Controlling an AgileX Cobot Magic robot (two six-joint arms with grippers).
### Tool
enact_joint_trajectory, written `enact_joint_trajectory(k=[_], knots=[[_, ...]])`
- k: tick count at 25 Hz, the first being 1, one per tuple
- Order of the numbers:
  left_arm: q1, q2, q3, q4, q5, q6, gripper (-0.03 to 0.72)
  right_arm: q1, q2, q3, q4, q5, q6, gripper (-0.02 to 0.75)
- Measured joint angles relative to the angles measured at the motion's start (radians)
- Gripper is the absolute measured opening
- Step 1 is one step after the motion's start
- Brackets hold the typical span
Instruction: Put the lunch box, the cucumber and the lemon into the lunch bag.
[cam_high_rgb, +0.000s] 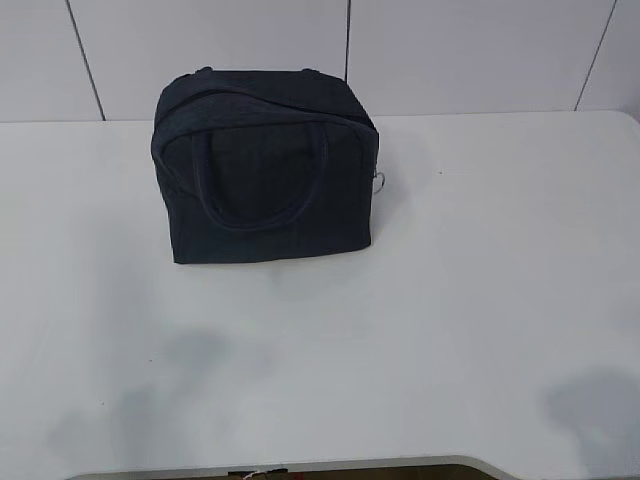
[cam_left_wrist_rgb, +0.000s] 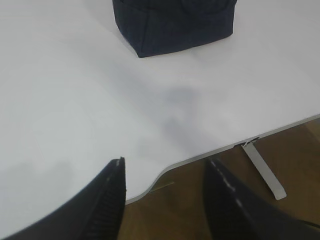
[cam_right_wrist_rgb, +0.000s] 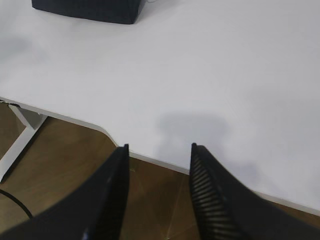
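On the bare white table (cam_high_rgb: 450, 300) the lunch bag (cam_high_rgb: 265, 165) sits zipped at the back with no food visible, so both empty, half-spread grippers, left (cam_left_wrist_rgb: 165, 192) and right (cam_right_wrist_rgb: 159, 187), should probably retreat gently.

Dark navy fabric lunch bag (cam_high_rgb: 265, 170), boxy, standing upright on the white bench (cam_high_rgb: 450, 300) toward its far left side, zipper along the top appearing closed, loop handle hanging flat against the front face, small metal ring (cam_high_rgb: 380, 183) at its right edge
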Motion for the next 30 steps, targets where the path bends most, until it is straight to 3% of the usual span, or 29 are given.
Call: enact_joint_trajectory(k=[8, 16, 19, 30], knots=[[0.014, 0.0, 0.0, -0.002, 0.0, 0.0, 0.36, -0.005, -0.001, 0.0, 0.0, 0.0, 0.0, 0.334], [0.235, 0.0, 0.0, -0.004, 0.0, 0.0, 0.36, -0.196, -0.001, 0.0, -0.003, 0.0, 0.0, 0.334], [0.287, 0.0, 0.0, -0.004, 0.0, 0.0, 0.359, -0.229, -0.001, 0.0, -0.003, 0.0, 0.0, 0.334], [0.297, 0.0, 0.0, -0.006, 0.0, 0.0, 0.359, -0.231, -0.001, 0.0, -0.003, 0.0, 0.0, 0.334]])
